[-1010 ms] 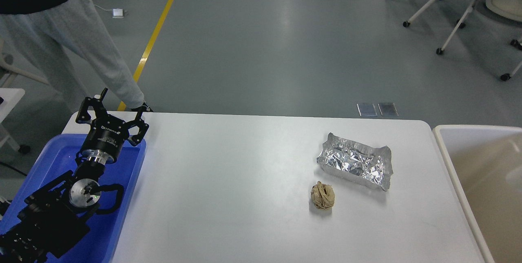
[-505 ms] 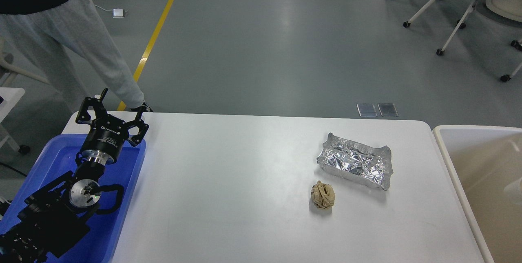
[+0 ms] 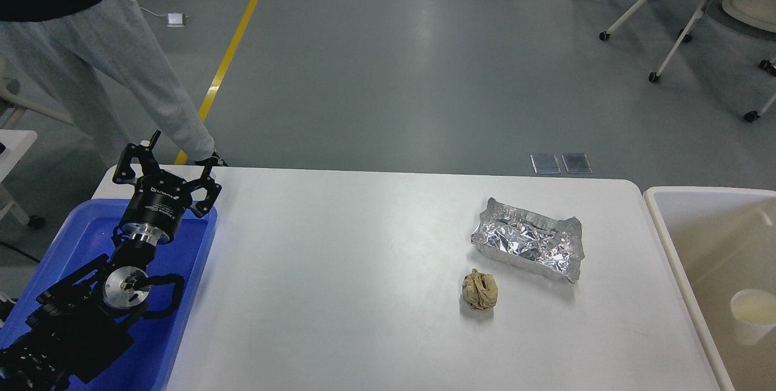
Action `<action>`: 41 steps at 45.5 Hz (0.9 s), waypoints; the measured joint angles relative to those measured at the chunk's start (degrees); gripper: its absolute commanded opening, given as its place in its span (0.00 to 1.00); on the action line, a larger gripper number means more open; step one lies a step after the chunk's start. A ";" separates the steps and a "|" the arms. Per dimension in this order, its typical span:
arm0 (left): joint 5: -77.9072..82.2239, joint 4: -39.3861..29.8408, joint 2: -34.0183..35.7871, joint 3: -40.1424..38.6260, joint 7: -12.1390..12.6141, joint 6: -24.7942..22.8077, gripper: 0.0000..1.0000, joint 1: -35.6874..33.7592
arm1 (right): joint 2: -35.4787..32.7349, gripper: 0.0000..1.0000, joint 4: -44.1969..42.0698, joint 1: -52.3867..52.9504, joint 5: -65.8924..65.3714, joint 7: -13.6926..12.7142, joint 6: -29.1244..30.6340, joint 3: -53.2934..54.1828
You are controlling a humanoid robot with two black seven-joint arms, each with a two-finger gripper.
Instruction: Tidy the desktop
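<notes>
2 pieces of litter lie on the white bench (image 3: 339,270), well right of my left claw (image 3: 168,167): a crumpled foil tray (image 3: 527,245) and a brown paper wad (image 3: 479,290). Judging best: grip the wad centrally. That claw hovers spread, empty, over the blue tray (image 3: 182,294). Right claw unseen. Far-right bin (image 3: 667,239) holds a paper cup (image 3: 753,313).

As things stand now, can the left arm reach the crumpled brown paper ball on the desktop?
Probably yes, but by a long stretch. The left gripper hangs open over the blue tray, and only bare desktop lies between it and the paper ball. Nothing blocks the way.
</notes>
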 measured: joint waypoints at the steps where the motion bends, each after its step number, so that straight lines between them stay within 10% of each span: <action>1: 0.00 0.00 0.00 0.00 0.00 0.00 1.00 0.00 | 0.01 1.00 0.00 -0.01 0.06 -0.06 0.00 0.04; 41: 0.00 0.00 0.00 0.00 0.00 -0.04 1.00 -0.01 | -1.04 1.00 1.69 1.95 12.50 -1.20 0.17 4.99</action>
